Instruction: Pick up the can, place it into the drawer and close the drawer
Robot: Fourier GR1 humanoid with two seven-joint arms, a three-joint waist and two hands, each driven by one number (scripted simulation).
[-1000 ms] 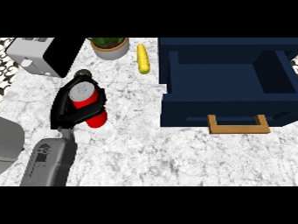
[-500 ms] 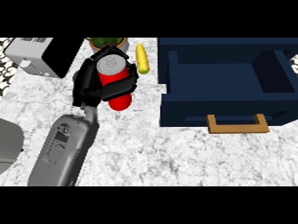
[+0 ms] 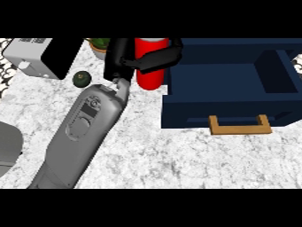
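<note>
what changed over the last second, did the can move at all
Yes. The left hand, curled round the red can, has carried it up off the counter and toward the open blue drawer; the can now hangs just left of the drawer's side. A small dark green object now shows on the counter. The drawer stayed open and unmoved; the toaster kept its place.

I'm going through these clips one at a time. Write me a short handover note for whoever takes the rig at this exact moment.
Left hand: curled round the red can, holding it upright just left of the drawer.
Right hand: not in view.
Drawer: pulled open, blue, with its wooden handle toward the robot.
Done: can picked up and brought beside the drawer.
Left: move the can over the open compartment, set it inside, release, then push the drawer shut.
</note>
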